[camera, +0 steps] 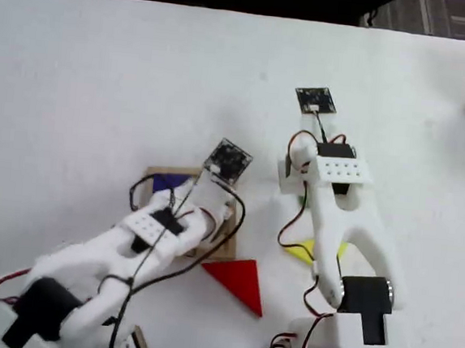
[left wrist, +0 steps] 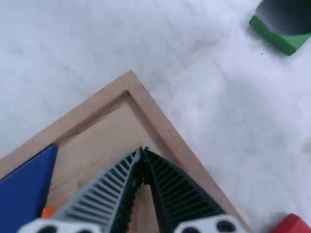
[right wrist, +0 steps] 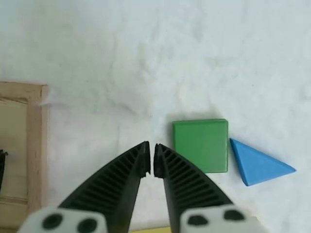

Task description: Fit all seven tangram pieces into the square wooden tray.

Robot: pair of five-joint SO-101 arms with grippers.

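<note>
One piece in: we are sure of a single blue piece (left wrist: pixel 22 187) lying flat on the floor of the tray (left wrist: pixel 160 126), along one wall as far as we can tell.
orange bit (left wrist: pixel 47 211): a speck beside the blue piece, behind the left fingers; we cannot tell whether it is a seated piece.
tray floor: bare wood in the corner. The left arm covers most of the rest from above, so we cannot count what else lies inside.
left gripper (left wrist: pixel 142 153): clenched on nothing, tips together, hanging over that bare corner inside the tray.
red triangle (camera: pixel 236 280): on the table (camera: pixel 103 73) just outside the tray, toward the arms' bases; not yet placed.
yellow piece (camera: pixel 302 249): on the table under the right arm, apart from the tray and partly covered; not yet placed.
right gripper (right wrist: pixel 151 158): closed on nothing, only a hairline slit between the tips, over bare table between the tray and the green square.
green square (right wrist: pixel 200 145): flat on the table just beside the right gripper's tips; not yet placed.
pale triangle (right wrist: pixel 257 165): a lighter blue, one corner almost touching the green square, on its far side from the tray.
progress: early, we judge; one piece surely in, at least four out.
left to do: carry in red, yellow, green and pale, turning each to suit the open floor.
</note>
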